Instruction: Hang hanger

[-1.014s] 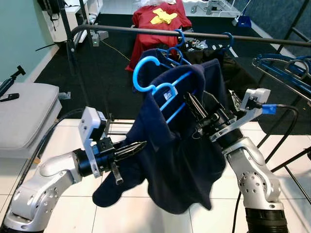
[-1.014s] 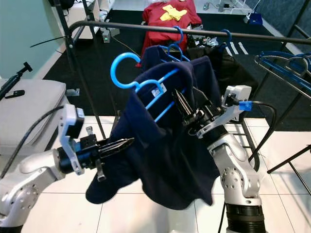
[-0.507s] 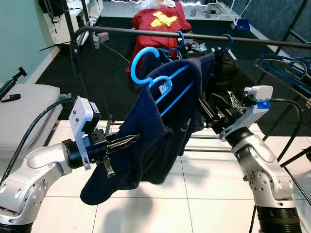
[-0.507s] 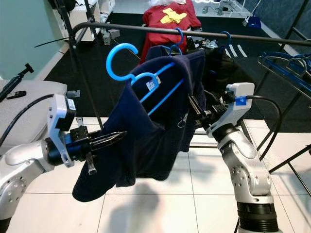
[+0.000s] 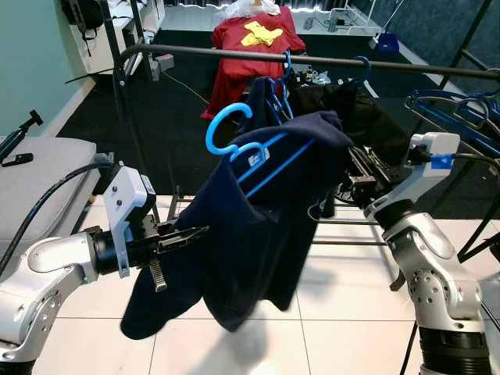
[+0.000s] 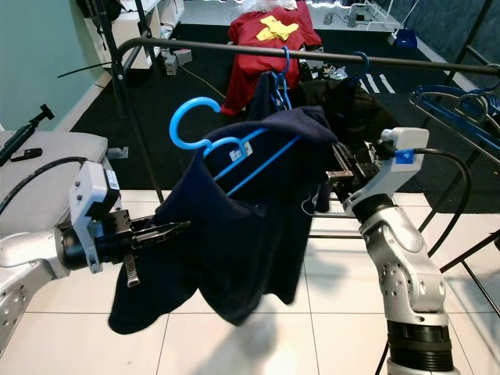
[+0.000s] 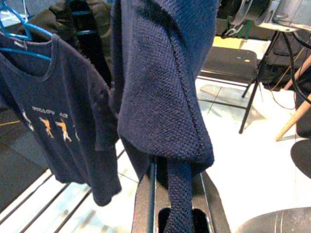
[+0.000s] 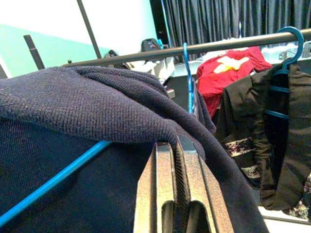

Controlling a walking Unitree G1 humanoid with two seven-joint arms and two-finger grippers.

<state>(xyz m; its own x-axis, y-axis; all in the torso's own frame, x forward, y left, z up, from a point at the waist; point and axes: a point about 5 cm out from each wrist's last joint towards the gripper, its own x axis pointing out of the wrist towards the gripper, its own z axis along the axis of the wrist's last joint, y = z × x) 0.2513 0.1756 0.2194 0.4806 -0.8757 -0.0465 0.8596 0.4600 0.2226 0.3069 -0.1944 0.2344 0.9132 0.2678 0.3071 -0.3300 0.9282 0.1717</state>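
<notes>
1. The blue hanger carries a dark navy sweater and is held up in the air in front of the clothes rail, below it and not yet on it. Its hook is free and curls up toward the robot's left.
2. The right gripper holds the neck edge of the sweater. In the right wrist view its fingers are pressed close together with sweater fabric bunched at their tips, so it is clamped on the sweater alone. This grip seems to hold the neck opening, while the left one bears the hanger.
3. The left gripper is low on the robot's left side, at the sweater's shoulder. The left wrist view shows a strip of navy knit pinched between its narrow fingers. I judge it holds the hanger's end through the cloth.
4. On the rail already hang a navy T-shirt with a small print and a dark jacket, each on a blue hanger.
5. The hook must next be lifted over the rail in a gap beside those clothes. The risk I see is the hook catching a neighbouring hanger.
6. A grey cushioned seat stands at the robot's left on the white tiled floor.
</notes>
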